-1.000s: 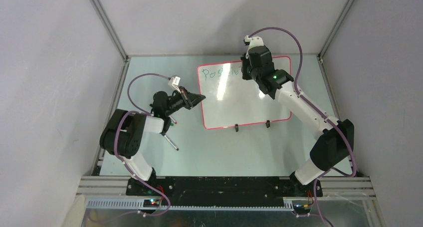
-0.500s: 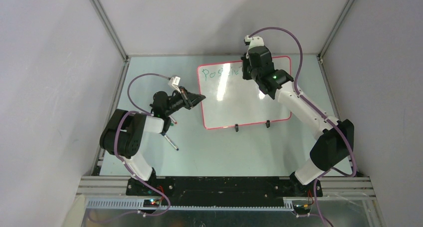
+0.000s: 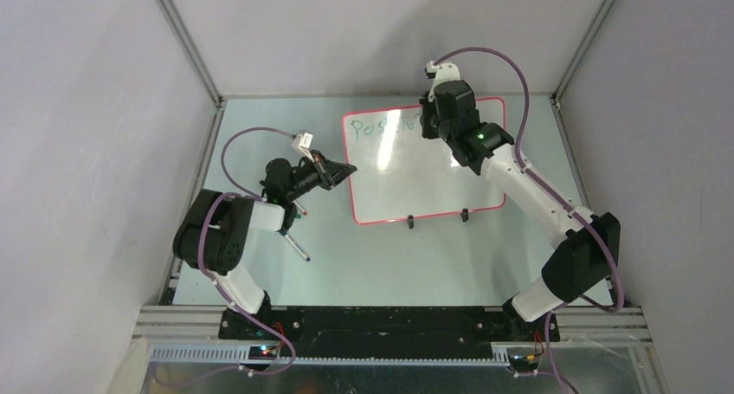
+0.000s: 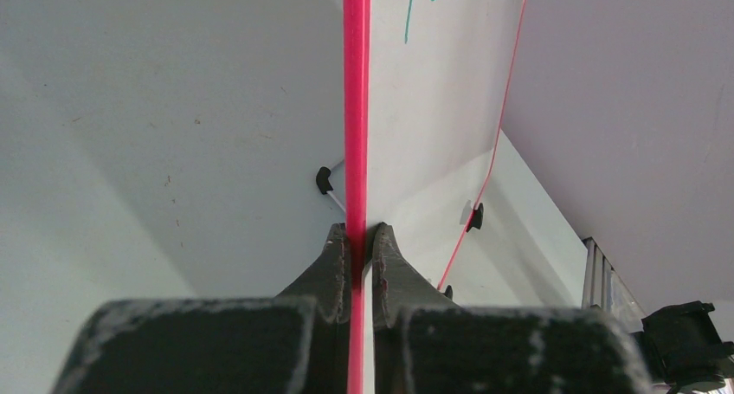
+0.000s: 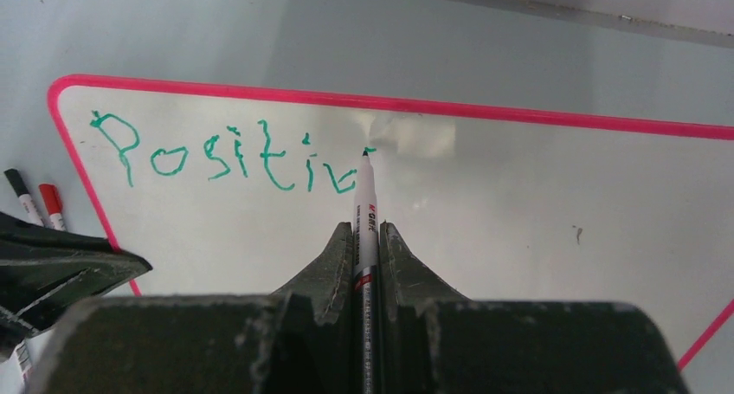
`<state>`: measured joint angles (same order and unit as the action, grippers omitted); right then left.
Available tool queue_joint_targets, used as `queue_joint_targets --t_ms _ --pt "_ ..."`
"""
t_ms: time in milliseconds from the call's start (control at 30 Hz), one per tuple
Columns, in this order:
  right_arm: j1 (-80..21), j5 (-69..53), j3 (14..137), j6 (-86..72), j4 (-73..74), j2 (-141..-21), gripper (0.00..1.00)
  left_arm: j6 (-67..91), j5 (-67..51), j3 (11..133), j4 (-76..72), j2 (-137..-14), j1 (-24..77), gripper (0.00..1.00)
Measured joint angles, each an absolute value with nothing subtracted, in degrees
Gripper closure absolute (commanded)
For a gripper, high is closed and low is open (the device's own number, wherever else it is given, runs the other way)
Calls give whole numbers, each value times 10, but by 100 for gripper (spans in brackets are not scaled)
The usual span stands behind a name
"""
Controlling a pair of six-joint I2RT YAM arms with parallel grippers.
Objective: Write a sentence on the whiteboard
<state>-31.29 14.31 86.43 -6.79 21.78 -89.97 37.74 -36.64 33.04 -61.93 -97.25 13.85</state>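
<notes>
Green ink spells "Positiv" in the sentence (image 5: pixel 221 162), which runs from the 10 o'clock corner of the whiteboard (image 5: pixel 537 238) toward 12 o'clock, just under the far rim. The last letter looks only just formed.

The right gripper (image 5: pixel 367 229) is clamped on a thin marker (image 5: pixel 365 195). Its tip sits at the upper end of that last letter, beside a small green fleck. Whether the tip touches the surface I cannot tell.

The left gripper (image 4: pixel 357 231) pinches the board's red-pink rim at its 9 o'clock edge, both jaws tight against it, steadying the board on the table.

I judge the task to be early. One word is begun and not ended, everything from 1 o'clock round to 8 o'clock on the board is bare white, and the remaining words are all left to write.

Two spare pens (image 5: pixel 35 203), one capped black and one red, lie off the board near 9 o'clock.
</notes>
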Motion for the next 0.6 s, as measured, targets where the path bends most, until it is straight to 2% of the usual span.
queue_joint_targets --t_ms 267,600 --pt "-313 141 849 -68 211 -856 100 377 -366 330 -619 -973 138 100" --pt "-313 141 842 -68 214 -862 100 377 -366 330 -619 -973 138 100"
